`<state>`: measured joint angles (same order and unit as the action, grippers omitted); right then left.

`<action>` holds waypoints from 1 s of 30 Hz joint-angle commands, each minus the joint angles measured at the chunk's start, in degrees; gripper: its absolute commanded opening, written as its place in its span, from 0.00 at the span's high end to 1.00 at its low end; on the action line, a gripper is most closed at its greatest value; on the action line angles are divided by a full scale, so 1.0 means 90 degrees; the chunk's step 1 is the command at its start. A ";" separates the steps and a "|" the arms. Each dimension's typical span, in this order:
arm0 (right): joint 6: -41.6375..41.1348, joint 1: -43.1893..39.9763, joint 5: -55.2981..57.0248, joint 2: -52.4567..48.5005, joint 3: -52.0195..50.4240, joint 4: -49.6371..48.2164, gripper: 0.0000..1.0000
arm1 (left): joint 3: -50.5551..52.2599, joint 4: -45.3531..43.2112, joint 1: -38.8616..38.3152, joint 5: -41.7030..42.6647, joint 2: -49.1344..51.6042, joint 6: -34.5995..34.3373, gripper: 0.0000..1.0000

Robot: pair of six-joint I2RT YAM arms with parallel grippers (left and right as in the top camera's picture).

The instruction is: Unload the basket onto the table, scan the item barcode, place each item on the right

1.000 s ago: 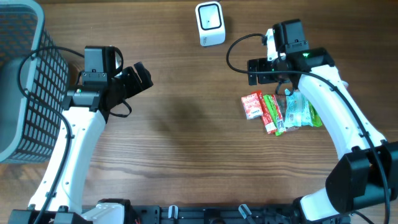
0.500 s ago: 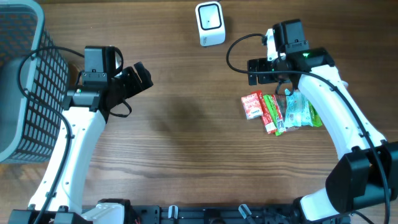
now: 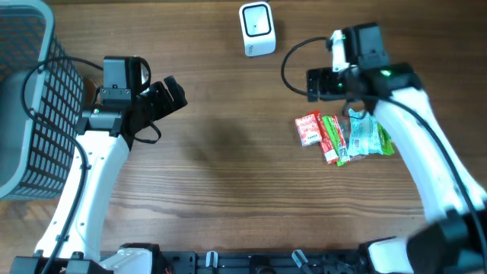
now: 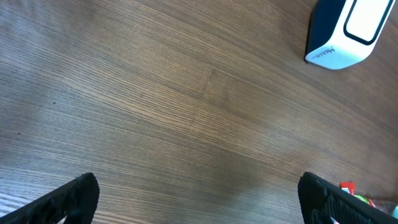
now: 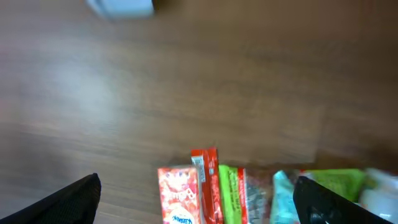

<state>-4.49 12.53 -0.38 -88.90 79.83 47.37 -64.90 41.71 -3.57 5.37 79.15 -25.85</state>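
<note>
Right pincer (image 5: 199,202) spread, empty, snack packets (image 5: 239,193) beneath its tips; left pincer (image 4: 199,199) spread, scanner (image 4: 348,31) ahead-right.

Right hand (image 3: 333,82) slightly higher.

The wooden table (image 3: 228,175) is brown with fine grain lines. The small boxy plastic scanner (image 3: 256,29) is white. The flat snack packets (image 3: 332,138) are red and green.

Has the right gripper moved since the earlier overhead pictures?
Yes. The right gripper has risen slightly; the white scanner stays put.
</note>
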 commanded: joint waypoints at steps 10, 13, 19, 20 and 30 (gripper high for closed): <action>0.0682 0.0015 0.1090 0.5416 0.0112 0.0612 0.00 | -0.0002 -0.0015 0.0024 -0.0061 -0.0039 0.0010 0.00; 0.0663 -0.0051 0.1044 0.6504 -0.0335 0.0663 0.00 | -0.0002 -0.0015 0.0024 -0.0061 -0.0039 0.0007 0.00; 0.0651 -0.0622 0.0573 0.8565 -0.3002 -0.0979 0.00 | -0.0002 -0.0015 0.0024 -0.0061 -0.0039 0.0007 0.00; 0.0644 -0.0668 0.0325 0.8859 -0.3723 -0.1814 0.00 | -0.0002 -0.0015 0.0024 -0.0061 -0.0039 0.0010 0.00; -0.1083 -0.0738 0.0078 0.9853 -0.8451 -0.7351 0.00 | -0.0002 -0.0015 0.0024 -0.0061 -0.0039 0.0010 0.00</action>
<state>-8.88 6.42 1.43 -1.21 8.12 -17.80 -64.90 41.65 -3.57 5.37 79.15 -25.85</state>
